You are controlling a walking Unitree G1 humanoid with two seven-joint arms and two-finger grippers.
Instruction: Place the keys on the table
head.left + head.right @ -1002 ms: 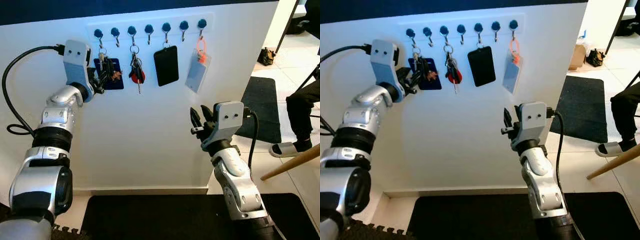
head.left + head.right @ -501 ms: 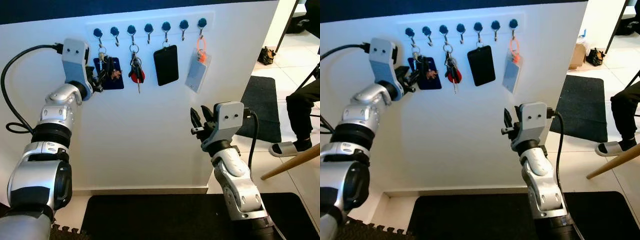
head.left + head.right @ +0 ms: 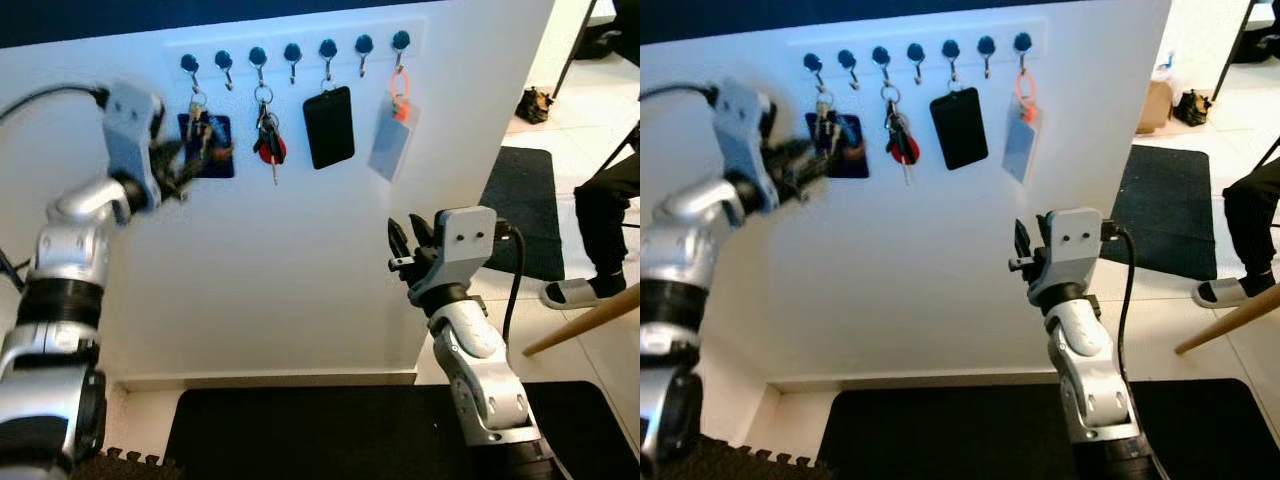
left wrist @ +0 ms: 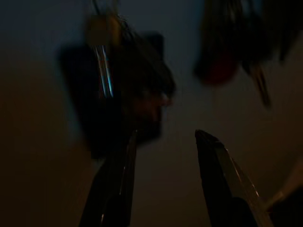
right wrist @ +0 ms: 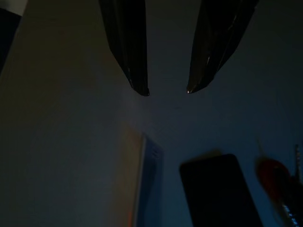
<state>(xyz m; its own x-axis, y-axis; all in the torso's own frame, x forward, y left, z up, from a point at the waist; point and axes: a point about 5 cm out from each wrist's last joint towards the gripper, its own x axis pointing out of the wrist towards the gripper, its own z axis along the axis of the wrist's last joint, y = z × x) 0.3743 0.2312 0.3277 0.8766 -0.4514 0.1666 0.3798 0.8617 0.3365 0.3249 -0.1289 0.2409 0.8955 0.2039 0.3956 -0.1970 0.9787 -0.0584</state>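
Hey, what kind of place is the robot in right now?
Probably a home entryway: a row of wall hooks holds bunches of keys and card holders, a dark floor mat lies at the wall's foot, and tiled floor runs alongside.

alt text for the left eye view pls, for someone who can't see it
The robot's left gripper, blurred, draws back from a key bunch hanging on a white wall's hook rack. Further along hang red-fobbed keys, a black card holder and a clear badge; the right gripper waits lower, fingers open.
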